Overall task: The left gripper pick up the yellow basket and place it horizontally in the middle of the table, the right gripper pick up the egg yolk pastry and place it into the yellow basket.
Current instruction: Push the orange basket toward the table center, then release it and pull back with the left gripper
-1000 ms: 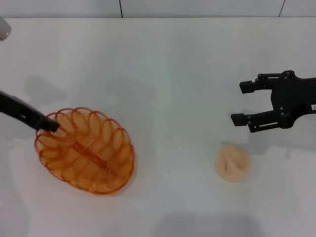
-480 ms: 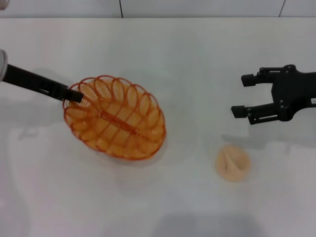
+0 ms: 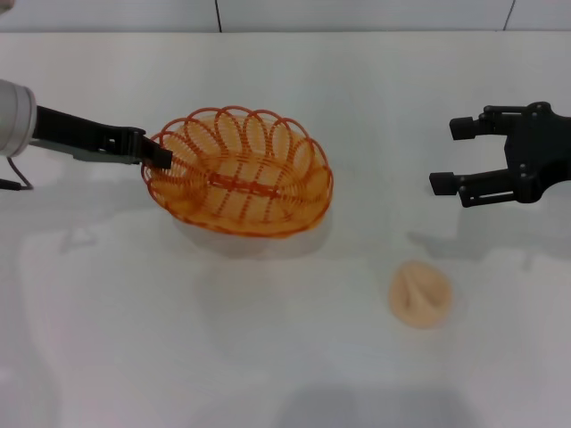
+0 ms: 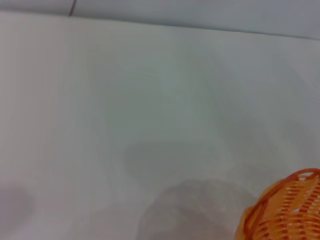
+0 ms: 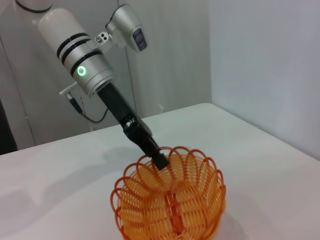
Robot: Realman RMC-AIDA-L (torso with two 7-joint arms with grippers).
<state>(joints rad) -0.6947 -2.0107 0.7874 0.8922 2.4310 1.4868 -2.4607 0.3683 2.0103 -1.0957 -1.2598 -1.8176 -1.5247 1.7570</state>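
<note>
The yellow basket (image 3: 238, 173) now lies with its long axis running left to right, near the middle of the counter (image 3: 285, 357) and somewhat toward its far edge. A second ago it sat lower and farther to the robot's left, angled diagonally; half a second ago it was partway along, still tilted. Its shadow falls just below and left of it, and it looks slightly raised off the surface, though whether its base touches cannot be told. The spiral base and looped rim are plain in the right wrist view (image 5: 170, 205), and a corner of the rim shows in the left wrist view (image 4: 285, 212).

The left gripper (image 3: 162, 158) holds the basket at its left end, its fingers pinching the looped rim; the black arm stretches back to the white-silver segment with the green ring light (image 5: 81, 71). That arm has swung up and rightward with the basket since the earlier pictures.

The egg yolk pastry (image 3: 420, 293) rests on the counter, well apart from the basket to its right and nearer the robot, in the same spot as before.

The right gripper (image 3: 453, 154) hovers above the counter beyond the pastry, fingers spread wide and holding nothing. It has drifted slightly right and away compared with a second ago.
</note>
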